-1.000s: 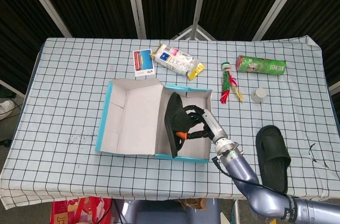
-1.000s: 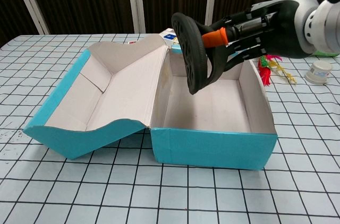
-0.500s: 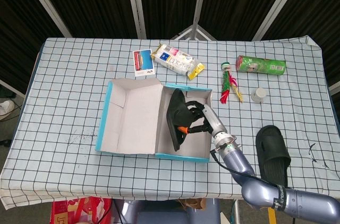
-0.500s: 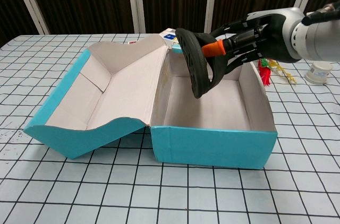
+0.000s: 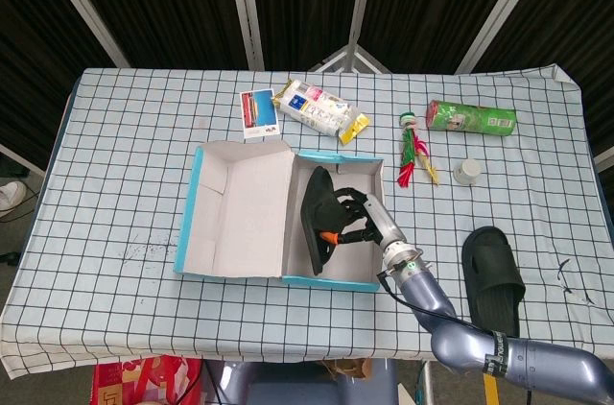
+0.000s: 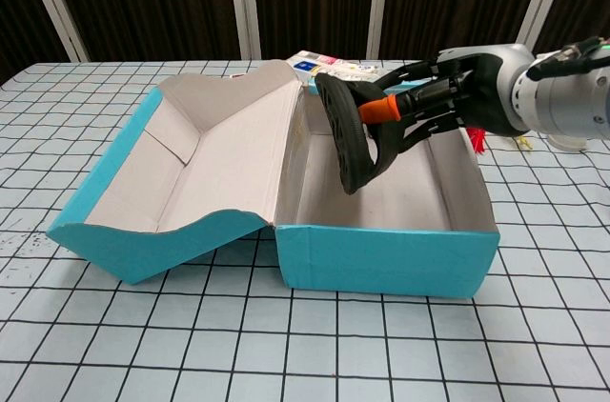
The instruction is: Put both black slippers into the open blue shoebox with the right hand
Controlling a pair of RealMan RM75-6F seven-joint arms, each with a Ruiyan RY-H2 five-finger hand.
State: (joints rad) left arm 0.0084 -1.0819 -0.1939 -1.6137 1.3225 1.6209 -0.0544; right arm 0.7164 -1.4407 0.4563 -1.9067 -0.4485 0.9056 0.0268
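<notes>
- Dark slatted panels stand in front of you, and your table (image 5: 125, 136) wears a white cloth with a black grid that reaches all four edges.
- The open blue shoebox (image 5: 331, 280) sits at the middle of the tabletop, toward the front edge; its lid (image 5: 235, 213) is folded out flat to the left, pale cardboard inside facing up; in the chest view the box (image 6: 381, 254) shows its blue front wall nearest the camera.
- Your right arm (image 5: 499, 362) comes in from the front right corner; your right hand (image 5: 360, 221) grasps one black slipper (image 5: 315, 218), fingers closed around its strap; the chest view shows the hand (image 6: 429, 102) holding that slipper (image 6: 343, 135) on edge, sole facing left, its lower end down inside the box's walls; whether it touches the floor of the box you cannot tell.
- The second black slipper (image 5: 492, 282) lies flat on the cloth near the front right corner, well apart from the box.
- A green tube (image 5: 471, 117) lies on its side toward the back right; a snack packet (image 5: 319, 108) and a small card (image 5: 258, 113) lie near the back edge, just behind the box.
- A red and green toy (image 5: 413, 149) and a small white pot (image 5: 468, 171) sit between the tube and the box.
- Your left hand shows in neither view.
</notes>
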